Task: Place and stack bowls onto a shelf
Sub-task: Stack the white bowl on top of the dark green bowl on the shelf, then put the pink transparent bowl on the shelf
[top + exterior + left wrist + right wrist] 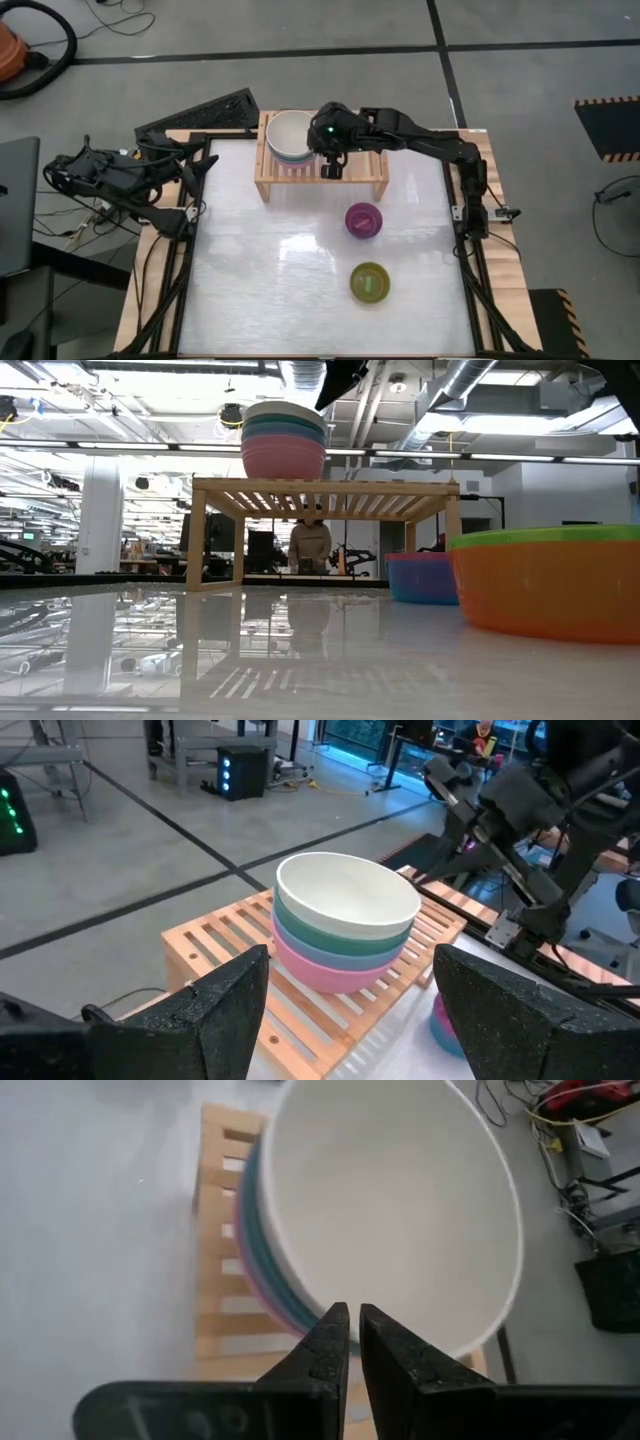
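Three large bowls or more sit nested on the left part of the light-wood shelf: cream-white on top, then teal, blue-grey and pink beneath. My right gripper hovers shut above the stack's right rim, clear of it in the low view. A purple bowl sits in a cyan one on the table, and an olive-green bowl sits in an orange-red one. My left gripper waits open at the table's left edge.
A black slatted panel lies off the table's far left corner. The shelf's slats to the right of the stack are bare. The white tabletop spreads between the shelf and the near edge. A person sits in the room behind.
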Tool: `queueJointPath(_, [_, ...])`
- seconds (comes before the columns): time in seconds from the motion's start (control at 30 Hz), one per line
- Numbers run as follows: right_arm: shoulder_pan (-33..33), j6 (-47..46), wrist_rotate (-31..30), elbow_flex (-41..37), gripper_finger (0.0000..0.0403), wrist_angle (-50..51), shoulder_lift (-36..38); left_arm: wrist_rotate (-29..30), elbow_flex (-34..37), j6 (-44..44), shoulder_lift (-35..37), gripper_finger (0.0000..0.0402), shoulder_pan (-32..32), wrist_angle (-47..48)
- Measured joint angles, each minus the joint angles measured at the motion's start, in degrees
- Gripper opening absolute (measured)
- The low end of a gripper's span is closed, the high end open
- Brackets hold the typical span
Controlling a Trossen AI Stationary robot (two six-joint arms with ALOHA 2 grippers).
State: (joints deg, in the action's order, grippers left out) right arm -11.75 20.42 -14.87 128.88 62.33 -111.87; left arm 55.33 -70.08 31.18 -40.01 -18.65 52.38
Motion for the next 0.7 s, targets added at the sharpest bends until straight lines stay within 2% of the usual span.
queueJointPath(0.17, [0.75,0.78,-0.63,-0.79,0.0054,-0.52,0.02,-0.02,0.0,0.74,0.01,0.0268,0.0,0.0])
queueJointPath(0.33, [2.93,-1.93,-1.46,-0.81,0.0054,1.41,4.85,-0.05,0.0,1.67,0.02,0.0268,0.0,0.0])
queueJointPath(0.5, [7.66,-11.92,3.27,-0.6,0.0054,14.29,10.13,-3.28,-0.02,2.27,-0.52,0.0268,0.0,-0.41])
queueJointPath(0.63, [11.14,-19.52,3.43,-0.74,0.0054,27.53,10.43,-4.44,-0.02,0.53,-1.83,0.0268,-0.02,-0.5])
queueJointPath(0.7, [12.11,-23.62,4.09,-2.9,0.0055,27.19,11.15,-4.01,-0.02,-0.16,-2.41,0.0268,0.0,-0.48])
